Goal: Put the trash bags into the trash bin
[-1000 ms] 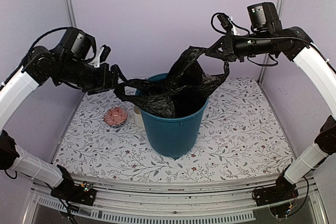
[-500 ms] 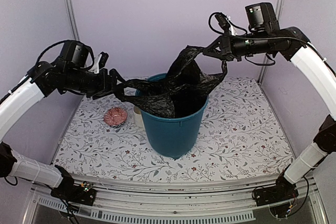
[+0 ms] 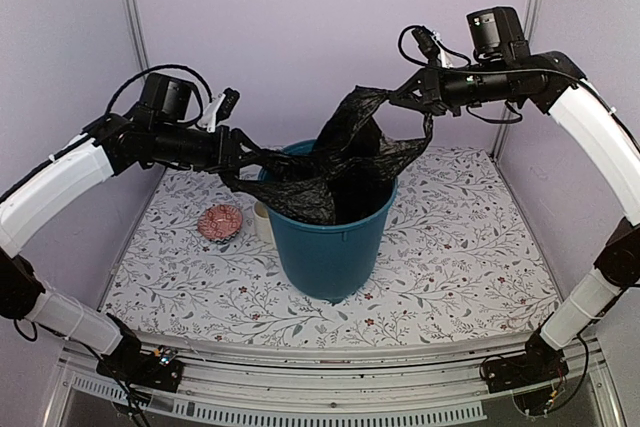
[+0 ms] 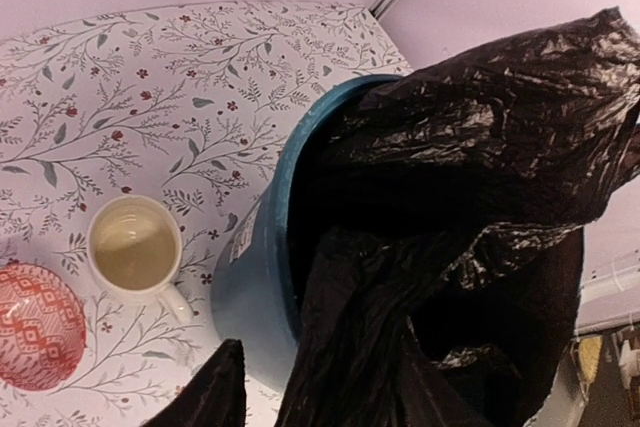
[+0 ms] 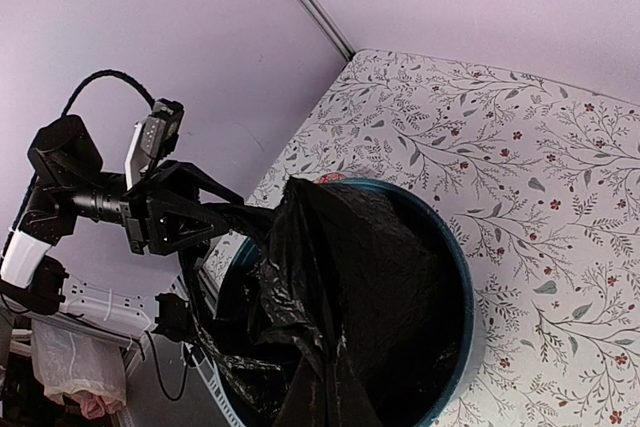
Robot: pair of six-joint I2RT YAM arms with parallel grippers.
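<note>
Floral table [image 3: 470,247] holds bin [image 3: 330,252], bag [image 3: 345,162] seemingly overhanging its rim

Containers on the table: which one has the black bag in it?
The teal bucket; the black bag hangs into it. The cream mug and red bowl beside it hold none.

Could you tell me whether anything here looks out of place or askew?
Nothing looks spilled or damaged. The bag is only partly in the bin: the right claw holds it stretched above the rim, the left claw is closing on it, and a fold hangs outside on the left.
</note>
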